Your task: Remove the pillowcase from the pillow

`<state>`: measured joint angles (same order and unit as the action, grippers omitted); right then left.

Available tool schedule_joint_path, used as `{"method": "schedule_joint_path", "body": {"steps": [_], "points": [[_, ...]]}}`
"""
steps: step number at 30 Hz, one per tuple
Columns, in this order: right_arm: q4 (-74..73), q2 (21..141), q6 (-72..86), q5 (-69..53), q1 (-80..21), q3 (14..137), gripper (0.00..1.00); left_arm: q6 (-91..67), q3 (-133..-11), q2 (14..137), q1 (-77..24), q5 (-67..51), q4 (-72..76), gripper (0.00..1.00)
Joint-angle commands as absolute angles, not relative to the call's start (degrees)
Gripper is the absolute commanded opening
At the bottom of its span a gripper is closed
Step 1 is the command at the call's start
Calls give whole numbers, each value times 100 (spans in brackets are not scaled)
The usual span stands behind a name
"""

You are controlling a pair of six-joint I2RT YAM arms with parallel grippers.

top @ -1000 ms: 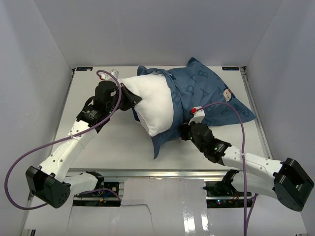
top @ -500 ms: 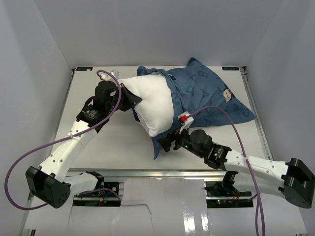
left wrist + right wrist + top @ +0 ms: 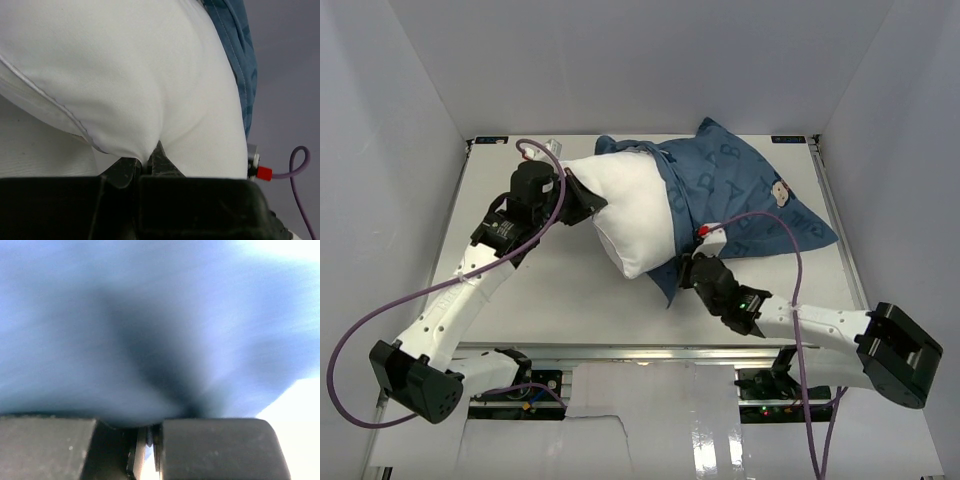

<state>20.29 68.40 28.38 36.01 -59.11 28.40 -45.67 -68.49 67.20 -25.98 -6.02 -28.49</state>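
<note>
The white pillow (image 3: 625,210) lies mid-table with its left half bare. The blue printed pillowcase (image 3: 740,195) covers its right half and bunches at the near edge. My left gripper (image 3: 592,203) is shut on the pillow's left end; in the left wrist view the white fabric (image 3: 150,85) is pinched between the jaws of that gripper (image 3: 148,165). My right gripper (image 3: 688,272) is shut on the pillowcase's near hem. The right wrist view is filled with blurred blue cloth (image 3: 150,330) drawn into the closed jaws of the right gripper (image 3: 150,432).
White walls (image 3: 390,150) close in the table on the left, back and right. The table's near edge (image 3: 620,348) runs just in front of the right gripper. Purple cables (image 3: 760,215) loop from both arms.
My right gripper swung left along the pillowcase's near hem, then came back right and closer under the pillow. The hanging blue flap at the near edge has shortened. The left arm stayed put.
</note>
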Motion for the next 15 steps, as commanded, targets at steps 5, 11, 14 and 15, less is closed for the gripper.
{"method": "schedule_joint_path", "body": {"steps": [5,11,14,15], "points": [[2329,6433,2980,3140,-3869,2540,8,-4035,-7559,6381,-2514,-1124,-2874,0],[2338,6810,3050,2620,-2937,2628,8,-3841,-7637,6205,-2470,-1292,-3111,0],[2382,6908,3190,2138,-2339,2663,8,-3701,-7664,6144,-2443,-1283,-3243,0],[2425,6908,3234,1997,-2068,2663,8,-3631,-7655,6091,-2426,-1266,-3269,0]]}}
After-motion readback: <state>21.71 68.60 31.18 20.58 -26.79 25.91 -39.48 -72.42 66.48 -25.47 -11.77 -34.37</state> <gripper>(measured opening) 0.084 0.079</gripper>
